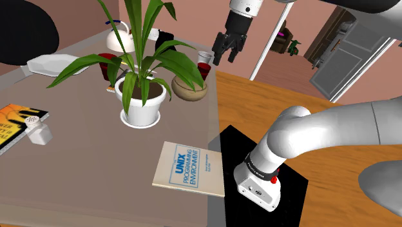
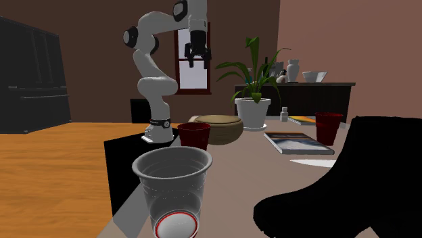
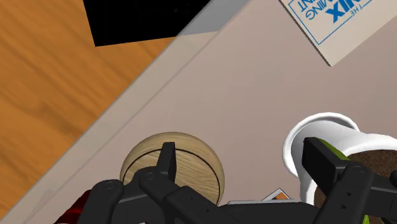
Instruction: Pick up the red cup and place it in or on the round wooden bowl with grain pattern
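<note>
- Right, the gripper hangs high above the far side of the table, fingers spread wide and clasping nothing.
- The red cup stands upright on the table, just beside the round wooden bowl, with a clear cup close behind it.
- In the wrist view, one finger overlaps the bowl. The red cup peeks in beyond that finger, outside the gap.
- A white plant pot sits by the other finger.

Red cup mostly hidden behind hand; book cropped by edge.
</note>
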You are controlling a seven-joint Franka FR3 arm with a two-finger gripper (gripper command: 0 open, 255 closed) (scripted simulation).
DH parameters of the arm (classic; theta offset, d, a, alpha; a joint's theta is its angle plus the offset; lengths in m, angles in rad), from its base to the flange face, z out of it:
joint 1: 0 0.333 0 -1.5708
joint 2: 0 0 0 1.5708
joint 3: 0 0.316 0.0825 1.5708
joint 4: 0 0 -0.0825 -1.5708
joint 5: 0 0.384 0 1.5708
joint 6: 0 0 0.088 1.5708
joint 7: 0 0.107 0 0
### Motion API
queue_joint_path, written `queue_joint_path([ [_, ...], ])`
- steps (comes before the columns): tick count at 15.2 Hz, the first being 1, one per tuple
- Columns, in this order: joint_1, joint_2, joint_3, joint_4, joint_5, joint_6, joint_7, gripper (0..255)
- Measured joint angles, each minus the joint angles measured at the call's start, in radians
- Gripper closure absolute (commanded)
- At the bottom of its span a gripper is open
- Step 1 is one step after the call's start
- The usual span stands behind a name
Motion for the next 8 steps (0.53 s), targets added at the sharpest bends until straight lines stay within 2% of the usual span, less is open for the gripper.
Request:
queue_joint_path([
  [2,-0.003,0.01,-0.006,0.001,-0.007,0.009,-0.01,0],
  [8,-0.03,0.13,-0.074,-0.019,-0.08,0.156,-0.115,0],
])
